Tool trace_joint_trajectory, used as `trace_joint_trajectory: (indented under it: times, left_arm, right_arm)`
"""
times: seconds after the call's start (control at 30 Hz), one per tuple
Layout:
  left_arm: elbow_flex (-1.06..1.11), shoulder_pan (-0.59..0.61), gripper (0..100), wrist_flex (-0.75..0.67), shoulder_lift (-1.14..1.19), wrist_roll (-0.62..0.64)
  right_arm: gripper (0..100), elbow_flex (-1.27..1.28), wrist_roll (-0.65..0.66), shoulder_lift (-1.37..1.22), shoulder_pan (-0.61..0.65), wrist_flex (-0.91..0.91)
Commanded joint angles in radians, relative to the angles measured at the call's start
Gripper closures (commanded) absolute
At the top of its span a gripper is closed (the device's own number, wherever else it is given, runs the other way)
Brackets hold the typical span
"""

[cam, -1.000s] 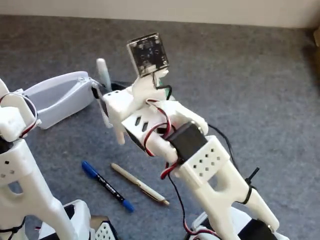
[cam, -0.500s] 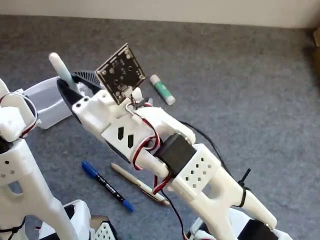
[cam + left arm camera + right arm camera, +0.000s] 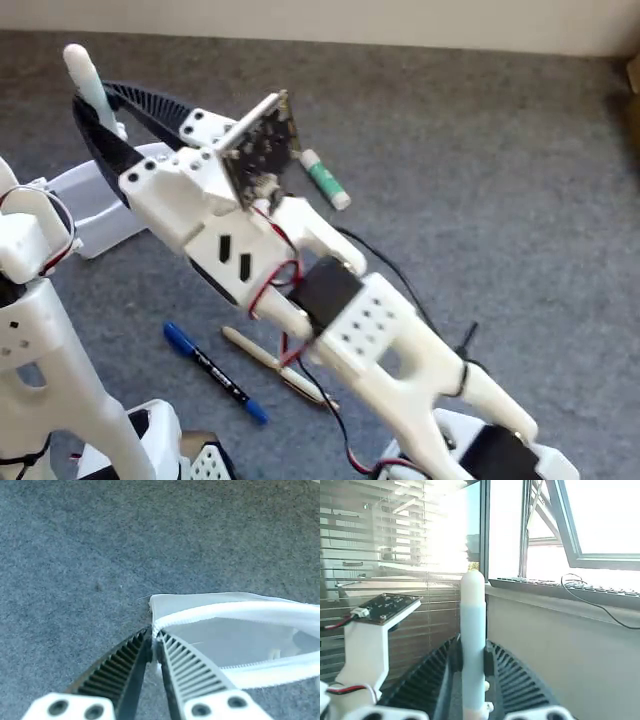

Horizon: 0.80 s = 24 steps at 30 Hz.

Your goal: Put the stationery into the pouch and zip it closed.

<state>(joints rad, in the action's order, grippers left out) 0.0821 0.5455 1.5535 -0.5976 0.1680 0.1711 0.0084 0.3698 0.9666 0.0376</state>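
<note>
Four stationery pieces: a white marker [image 3: 82, 72], a green glue stick [image 3: 325, 180], a blue pen [image 3: 215, 373] and a beige pen [image 3: 275, 367] are counted; all are judged light, stiff and smooth, so some rolling on release is to be expected
White marker: it is clamped partway along its barrel between the jaws of the right gripper [image 3: 95, 100], one end pointing up, and is held off the tabletop [image 3: 500, 150] towards the far left corner, close to the pouch [image 3: 90, 205]; the round barrel is judged slippery, so a hold near the middle is favoured
Glue stick: it is laid towards the far edge, well apart from the pens; being short and thick, it is best taken across the barrel
Pens: both are laid near the near edge, close together but apart; each is best taken at mid-barrel, across its length
Pouch: it is laid by the left edge, pale, thin and judged soft and floppy; the zip is undone and the mouth gapes; what is inside cannot be made out
Left gripper [image 3: 152, 632]: its jaws are drawn almost together, pinching the pouch's corner at the end of the zip; the fabric is judged likely to slide or fold unless it is pinned this way
</note>
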Motion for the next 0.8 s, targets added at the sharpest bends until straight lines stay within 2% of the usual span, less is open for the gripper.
trace_joint_trajectory:
  times: [0.0,0.17,0.77]
  left_arm:
    - [0.013,-0.016,99,0.0,0.01,0.011]
    - [0.013,-0.013,99,-0.002,0.01,0.011]
    - [0.015,-0.012,99,0.002,0.01,0.011]
  right_arm:
    - [99.4,-0.01,0.014,-0.042,0.007,-0.108]
    - [99.4,-0.008,0.014,-0.128,0.005,-0.182]
    - [99.2,0.105,0.014,-0.179,-0.005,-0.179]
